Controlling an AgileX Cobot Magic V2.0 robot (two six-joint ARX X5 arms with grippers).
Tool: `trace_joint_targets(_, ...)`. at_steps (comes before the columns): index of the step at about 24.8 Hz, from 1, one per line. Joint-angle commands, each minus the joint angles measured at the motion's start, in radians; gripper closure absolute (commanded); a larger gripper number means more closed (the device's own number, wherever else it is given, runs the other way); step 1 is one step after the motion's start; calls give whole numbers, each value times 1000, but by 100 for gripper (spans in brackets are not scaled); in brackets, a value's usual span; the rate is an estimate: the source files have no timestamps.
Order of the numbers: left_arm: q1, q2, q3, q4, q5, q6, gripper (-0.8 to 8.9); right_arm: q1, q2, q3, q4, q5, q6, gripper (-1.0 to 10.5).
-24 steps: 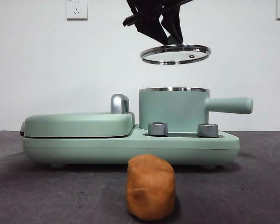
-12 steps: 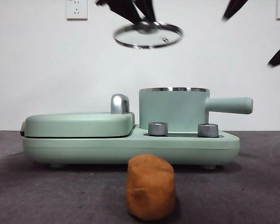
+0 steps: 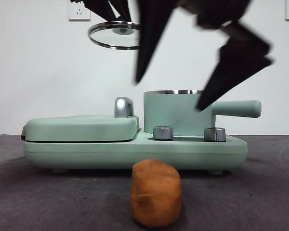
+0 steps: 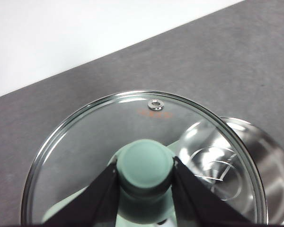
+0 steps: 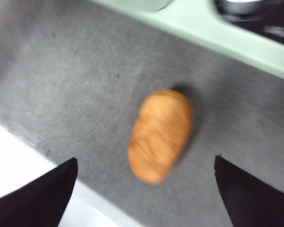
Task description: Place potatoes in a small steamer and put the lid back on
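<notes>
Clamped on the mint-green knob point(image 4: 145, 165) of the glass lid point(image 4: 132, 137), the left gripper point(image 4: 145, 172) has its two black jaws pressed against the knob from either side, and it holds the lid in the air. In the front view that lid point(image 3: 111, 36) hangs high, tilted a little, above the flat griddle lid point(image 3: 82, 128) and off to the side of the pot rather than over it. Through the glass, the left wrist view shows the steel inside of the small steamer point(image 4: 255, 170) below and to one side. The right gripper point(image 3: 202, 53) fills the upper middle of the front view, big, dark and blurred, with its jaws spread wide apart and nothing between them; it hangs above the pot and in front of it. Its wrist view looks down between the open jaws at the orange-brown potato point(image 5: 161, 135), which lies on the grey table point(image 5: 61, 85) just beside the edge of the cooker base point(image 5: 217, 33). In the front view the potato point(image 3: 155, 193) stands on the table before the cooker, apart from the small steamer point(image 3: 178, 113), whose open steel rim is uncovered and whose straight handle point(image 3: 236, 108) sticks out sideways.
</notes>
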Motion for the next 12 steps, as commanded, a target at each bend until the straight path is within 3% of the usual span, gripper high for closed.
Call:
trace_joint_targets(1,16,-20,36,21,1,0,799,51,124,66,-1,43,18,486)
trace_joint_targets(7,62,-20,36,5,1,-1,799,69,316,100,-20,71,18,486)
trace_joint_targets(12,74,-20,36,5,2,-3,799,69,405,99,-8,40,18,531)
